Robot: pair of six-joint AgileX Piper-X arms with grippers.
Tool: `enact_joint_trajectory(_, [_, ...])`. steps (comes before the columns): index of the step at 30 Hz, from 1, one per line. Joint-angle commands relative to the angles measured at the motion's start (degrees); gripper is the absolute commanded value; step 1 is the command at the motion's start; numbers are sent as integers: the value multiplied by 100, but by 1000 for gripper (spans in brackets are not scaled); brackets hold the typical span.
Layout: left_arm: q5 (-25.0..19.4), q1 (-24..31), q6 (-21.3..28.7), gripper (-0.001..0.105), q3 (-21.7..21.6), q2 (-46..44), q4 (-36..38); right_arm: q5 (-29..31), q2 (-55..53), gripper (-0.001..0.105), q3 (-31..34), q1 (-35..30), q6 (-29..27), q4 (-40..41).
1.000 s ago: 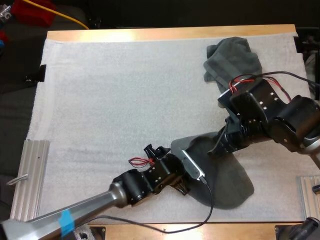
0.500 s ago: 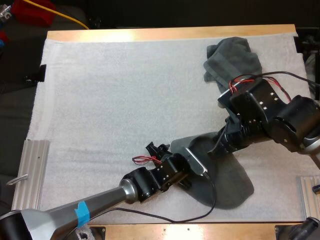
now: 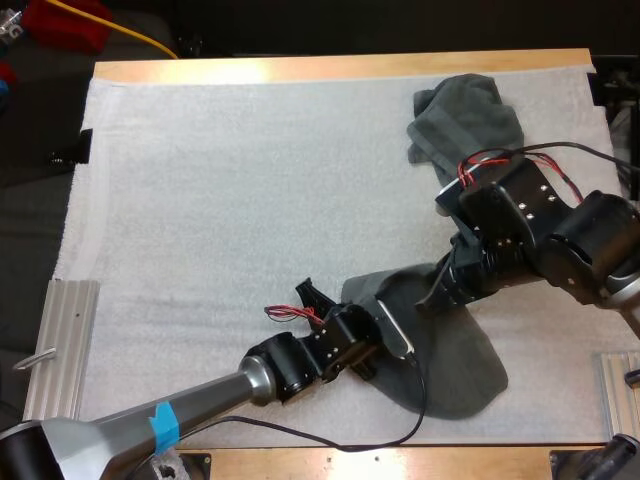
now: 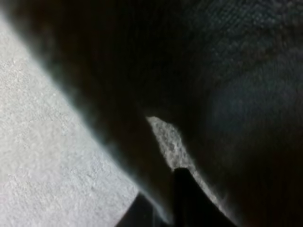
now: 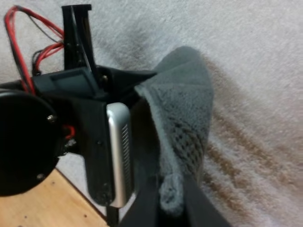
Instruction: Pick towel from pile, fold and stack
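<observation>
1 towel (image 3: 455, 350) is out of the pile (image 3: 465, 120) and hangs from the right pincer over the mat (image 3: 220, 200), near the front. The right pincer (image 5: 170, 201) pinches its edge. The left pincer (image 3: 372, 362) is at the other edge; I cannot tell if it grips. Folding and stacking are not done yet. I can read no words or labels.

Nothing to read right now: no text, label, brand, number or sign comes out legible, not on the towel (image 3: 460, 360) and not on the mat (image 3: 220, 200).
</observation>
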Motion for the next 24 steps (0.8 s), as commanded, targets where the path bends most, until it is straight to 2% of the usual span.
enact_joint_trajectory(1, [-56, -10, 66, 0, -102, -132, 90, 175, -46, 2, -66, 11, 17, 4])
enact_joint_trajectory(8, [-39, 264, 263, 0, -540, -772, 815, 1013, -46, 2, -66, 11, 17, 4])
enact_joint_trajectory(12, [526, 744, 325, 0, -799, -1229, 1258, 1333, -46, 2, -66, 11, 17, 4])
enact_joint_trajectory(17, [970, 1193, 748, 0, -1264, -1672, 1884, 1357, -46, 2, -66, 11, 17, -166])
enact_joint_trajectory(20, [1047, 1278, 1029, 0, -1689, -1787, 2344, 1290, -46, 2, -66, 11, 17, -353])
enact_joint_trajectory(24, [1353, 1276, 1081, 0, -2211, -1795, 2819, 1242, -46, 2, -66, 11, 17, -349])
